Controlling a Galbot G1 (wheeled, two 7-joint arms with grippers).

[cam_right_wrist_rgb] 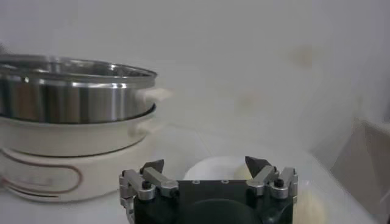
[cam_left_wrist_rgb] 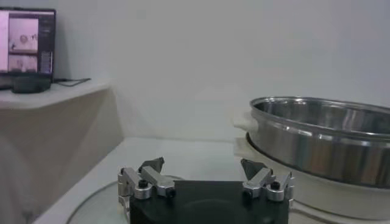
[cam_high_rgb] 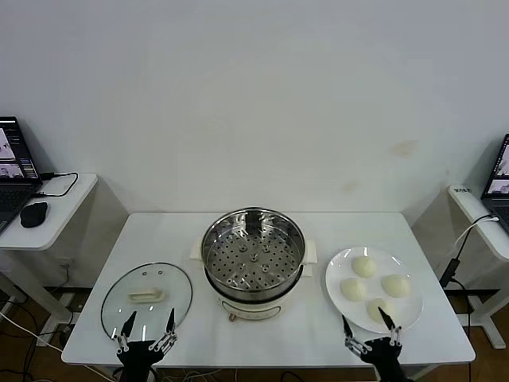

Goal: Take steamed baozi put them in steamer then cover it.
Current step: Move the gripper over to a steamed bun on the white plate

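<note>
The steamer (cam_high_rgb: 253, 255) stands mid-table, a shiny steel pot with a perforated tray on a cream base, uncovered. The cover (cam_high_rgb: 147, 298), a clear glass lid with a cream handle, lies flat on the table to its left. Several steamed baozi (cam_high_rgb: 364, 267) sit on a white plate (cam_high_rgb: 338, 270) to its right. My left gripper (cam_high_rgb: 148, 318) is open at the lid's near edge, nothing between its fingers. My right gripper (cam_high_rgb: 366, 320) is open at the plate's near edge, well above the table. In the wrist views, both grippers face the wall.
A side table (cam_high_rgb: 56, 227) at the left carries a laptop (cam_high_rgb: 16, 171) and a mouse (cam_high_rgb: 33, 213). Another side table with a laptop (cam_high_rgb: 497, 179) stands at the right, cables hanging by it. The white table's front edge (cam_high_rgb: 262, 360) runs behind the fingers of both grippers.
</note>
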